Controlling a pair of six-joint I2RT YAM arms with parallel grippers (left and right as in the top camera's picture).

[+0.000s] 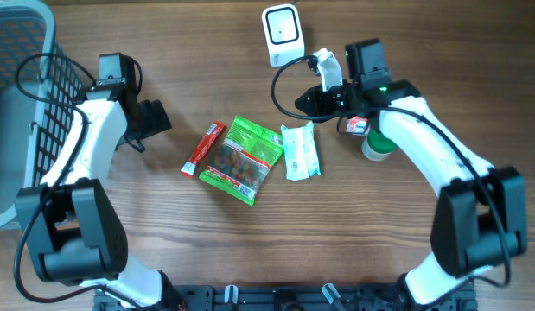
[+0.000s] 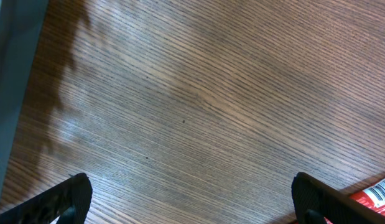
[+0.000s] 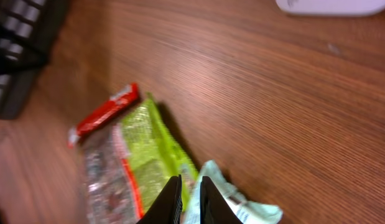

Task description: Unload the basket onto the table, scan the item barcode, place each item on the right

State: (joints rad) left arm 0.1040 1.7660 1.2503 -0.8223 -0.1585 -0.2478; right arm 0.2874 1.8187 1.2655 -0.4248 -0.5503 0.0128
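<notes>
1. Taking the pale mint packet (image 1: 300, 151) as the item to scan. Lying flat on the table (image 1: 206, 250), just right of centre in the overhead frame, beside the green snack bag (image 1: 243, 157) and well below the white scanner (image 1: 282, 28).
2. Judging progress as early: not lifted, not turned toward the scanner, no sign of a scan.
3. Seeing the right gripper (image 1: 312, 102) just above the packet's top edge. In the wrist view (image 3: 189, 186), pinched almost closed with only a thin slit, and nothing visible in between. No hold on the packet (image 3: 242, 208) as far as visible.
4. Seeing the left gripper (image 1: 155, 119) left of centre, spread wide and empty. In its wrist view (image 2: 192, 198), only bare wood in the gap, plus a corner of the red stick pack (image 2: 372, 194) at lower right.
5. Still to do, by judgement: grasp the packet, lift it, find the barcode, present it to the scanner at top centre.
6. Looks pale mint-white, crinkly film, oblong, long side running up-down in the overhead frame. Faint print only; no barcode made out, too small and blurred. Probably thin and floppy, so awkward to pinch off flat wood.
</notes>
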